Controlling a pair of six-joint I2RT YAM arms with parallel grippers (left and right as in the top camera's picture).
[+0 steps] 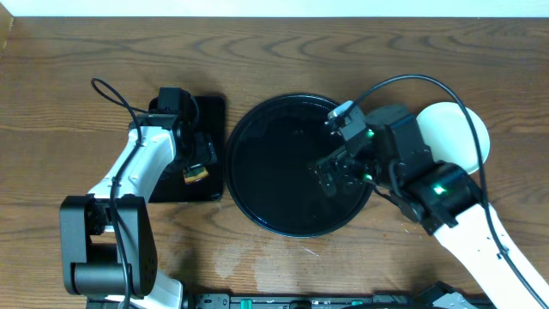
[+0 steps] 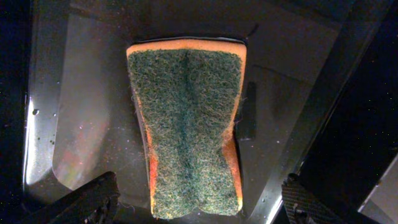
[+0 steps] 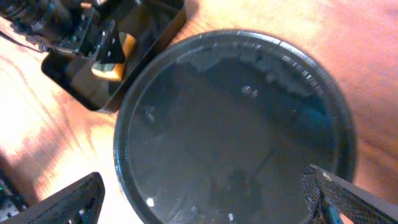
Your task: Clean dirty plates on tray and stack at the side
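Observation:
The round black tray sits mid-table and holds no plates; it also fills the right wrist view, with small droplets on it. A pale plate lies on the table to the tray's right, partly hidden by my right arm; I cannot tell whether other plates lie under it. My right gripper is open and empty above the tray's right half. My left gripper is open, its fingers on either side of the near end of a green-and-orange sponge, apart from it.
The sponge lies in a smaller rectangular black tray left of the round tray; that tray also shows in the right wrist view. A dark grey round part of my right arm sits by the pale plate. Cables arc over both arms.

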